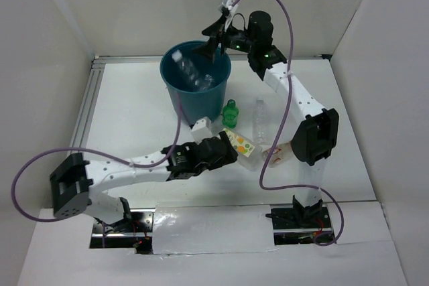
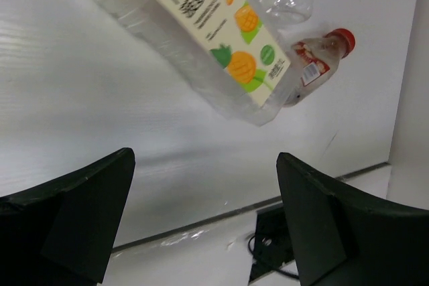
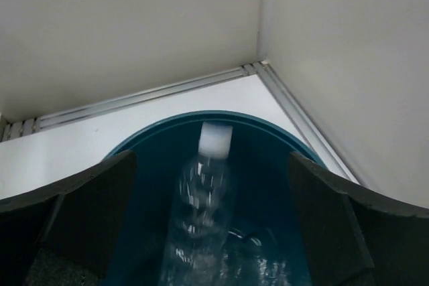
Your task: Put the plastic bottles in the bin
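Nearest me, my left gripper [image 2: 204,219] is spread wide and empty, just short of the orange-labelled bottle [image 2: 221,45] lying on the table [image 1: 134,112]. Farther off, my right gripper [image 3: 211,185] gapes, grasping nothing, above the teal bin [image 1: 181,102]. A blurred clear water bottle [image 3: 201,199] is inside it.

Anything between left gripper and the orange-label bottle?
Nothing. The left wrist view shows only bare white table between the open left gripper and the orange-label bottle.

Arm links: white boxy shells on left arm [image 1: 114,171] and right arm [image 1: 298,95].
Joints: black housings.
Fingers: left fingers [image 2: 80,219] and right fingers [image 3: 74,212], broad, dark, matte.
Cables: purple cable [image 1: 289,45] trailing behind each pair of fingers.
Lights: green lights [image 1: 266,52] behind right fingers.
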You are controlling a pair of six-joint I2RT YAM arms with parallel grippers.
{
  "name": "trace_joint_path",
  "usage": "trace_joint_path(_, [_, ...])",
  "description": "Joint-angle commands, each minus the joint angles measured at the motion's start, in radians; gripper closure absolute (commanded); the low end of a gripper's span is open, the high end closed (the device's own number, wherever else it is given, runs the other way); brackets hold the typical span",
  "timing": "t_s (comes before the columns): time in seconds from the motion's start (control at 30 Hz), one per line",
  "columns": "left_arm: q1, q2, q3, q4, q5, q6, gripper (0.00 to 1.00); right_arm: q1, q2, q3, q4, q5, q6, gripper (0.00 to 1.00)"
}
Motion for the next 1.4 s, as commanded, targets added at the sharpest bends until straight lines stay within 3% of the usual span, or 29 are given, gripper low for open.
trace_joint_path(0.0, [-0.006, 0.135, 0.166, -0.050, -0.051, -0.118, 0.00, -0.071, -0.069, 0.063, -0.006, 0.065, 0.023, 0.00])
trace_joint_path(0.13, [-0.006, 0.296, 0.326, -0.130, -0.015, -0.181, 0.00, -0.209, -0.145, 0.045, -0.186, 0.085, 0.023, 0.00])
trace_joint_path(0.3, [-0.006, 0.428, 0.540, -0.268, -0.028, -0.256, 0.00, -0.470, -0.334, -0.310, -0.221, -0.016, -0.012, 0.00])
trace_joint_path(0.43, [-0.006, 0.581, 0.744, -0.575, 0.000, -0.334, 0.00, -0.630, -0.525, -0.555, -0.289, -0.123, -0.091, 0.01])
trace_joint_path(0.57, [0.003, 0.614, 0.754, -0.567, 0.000, -0.345, 0.00, -0.743, -0.660, -0.768, -0.342, -0.195, -0.185, 0.03])
trace_joint_path(0.67, [0.012, 0.655, 0.842, -0.610, -0.024, -0.356, 0.00, -0.806, -0.739, -0.894, -0.396, -0.232, -0.229, 0.03])
trace_joint_path(0.73, [0.023, 0.712, 0.919, -0.668, -0.035, -0.371, 0.00, -0.852, -0.762, -0.944, -0.425, -0.241, -0.270, 0.03])
trace_joint_path(0.97, [0.052, 0.813, 0.975, -0.685, -0.074, -0.371, 0.00, -0.954, -0.762, -0.966, -0.547, -0.344, -0.377, 0.04])
trace_joint_path(1.37, [0.100, 0.844, 0.926, -0.667, -0.048, -0.359, 0.02, -0.989, -0.733, -0.975, -0.630, -0.406, -0.474, 0.06])
